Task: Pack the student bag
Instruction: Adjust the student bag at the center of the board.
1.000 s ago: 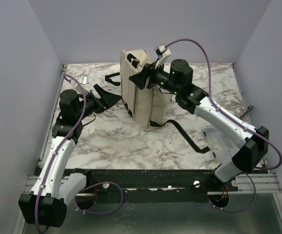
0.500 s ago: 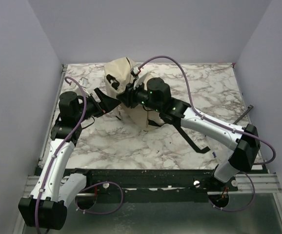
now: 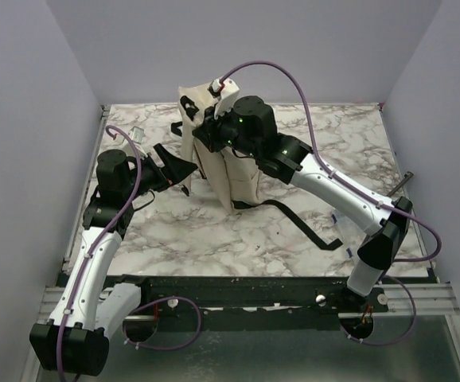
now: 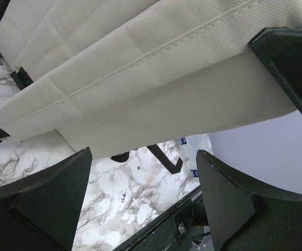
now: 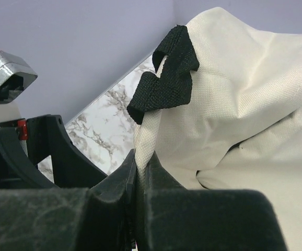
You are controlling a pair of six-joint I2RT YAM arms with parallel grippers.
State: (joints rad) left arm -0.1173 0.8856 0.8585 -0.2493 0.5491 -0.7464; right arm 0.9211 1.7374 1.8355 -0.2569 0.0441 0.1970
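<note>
The left tool [image 3: 181,171] is hanging released, jaws spread wide. The student bag [image 3: 231,169] is standing upright on the marble surface [image 3: 214,231], just ahead of that tool. From where I'm watching, the tool seems to be sitting just shy of the fabric, though I cannot be sure. The right tool [image 3: 204,135] is clenching a cream fold at the bag's top edge, right below a black webbing loop [image 5: 164,78], with its jaws pinching tight on the cloth.

Cream student bag [image 3: 224,163] stands upright mid-table, black straps trailing
</note>
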